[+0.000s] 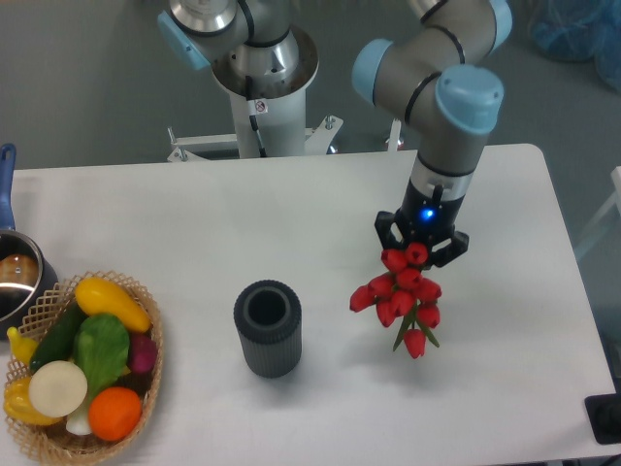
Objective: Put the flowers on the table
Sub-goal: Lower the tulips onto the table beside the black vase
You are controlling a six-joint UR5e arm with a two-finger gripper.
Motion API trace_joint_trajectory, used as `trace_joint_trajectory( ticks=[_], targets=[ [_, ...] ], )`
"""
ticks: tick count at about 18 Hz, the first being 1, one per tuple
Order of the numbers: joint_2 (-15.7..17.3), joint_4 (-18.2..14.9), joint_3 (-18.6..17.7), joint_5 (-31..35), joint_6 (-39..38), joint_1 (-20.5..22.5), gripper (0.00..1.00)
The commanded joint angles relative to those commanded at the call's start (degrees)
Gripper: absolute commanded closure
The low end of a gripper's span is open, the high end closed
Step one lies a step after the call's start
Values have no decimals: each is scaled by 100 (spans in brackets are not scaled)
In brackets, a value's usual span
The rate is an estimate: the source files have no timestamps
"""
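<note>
The flowers (400, 294), a bunch of red tulips with a little green stem showing at the bottom, hang at the right middle of the white table (291, 214). My gripper (421, 249) points down right over the top of the bunch, and its black jaws close around the uppermost tulips. The bunch appears to be held well above the tabletop, hanging down from the jaws. The fingertips are hidden by the blooms. The dark ribbed vase (268, 327) stands empty and upright to the left of the flowers, clear of them.
A wicker basket (146, 388) of fruit and vegetables sits at the front left corner. A metal pot (19, 282) with a blue handle is at the left edge. The robot base (262, 78) stands behind the table.
</note>
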Motion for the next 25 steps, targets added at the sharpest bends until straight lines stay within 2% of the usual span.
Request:
trace_joint_trajectory(
  ticks=[9, 25],
  targets=[
    [-325, 0, 88, -9, 9, -158, 66],
    [-572, 18, 97, 9, 18, -202, 66]
  ],
)
